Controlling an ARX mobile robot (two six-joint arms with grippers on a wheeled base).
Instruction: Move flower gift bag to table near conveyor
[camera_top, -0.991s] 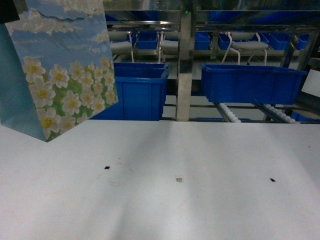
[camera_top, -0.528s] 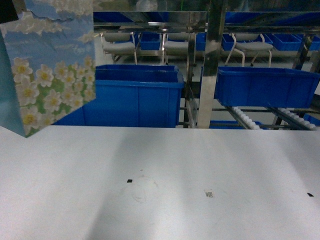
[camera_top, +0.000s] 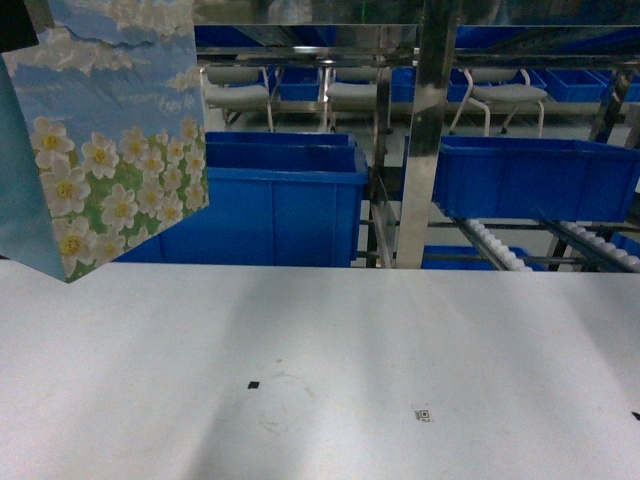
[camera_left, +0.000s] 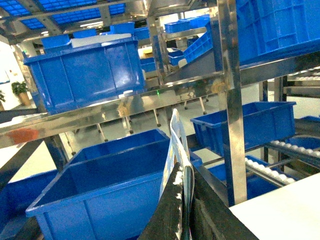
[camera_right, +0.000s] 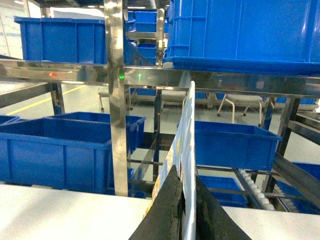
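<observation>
The flower gift bag (camera_top: 120, 150), printed with sky, clouds and daisies, hangs above the white table (camera_top: 400, 350) at the upper left of the head view, its bottom corner clear of the top. Neither gripper shows in that view. In the left wrist view my left gripper (camera_left: 184, 170) is shut on the bag's top edge (camera_left: 176, 145), seen edge-on. In the right wrist view my right gripper (camera_right: 184, 172) is shut on a thin paper bag (camera_right: 187, 130), also edge-on, its print unreadable. The conveyor's white rollers (camera_top: 495, 245) run behind the table at the right.
A large blue bin (camera_top: 270, 200) and another blue bin (camera_top: 530, 175) stand just beyond the table's far edge. A steel rack post (camera_top: 425, 130) rises between them. More bins fill the shelves above. Small dark marks (camera_top: 254, 384) dot the tabletop.
The whole scene has shifted right in the head view and the rack looks closer. The flower gift bag still hangs at the upper left, now a little lower than half a second ago.
</observation>
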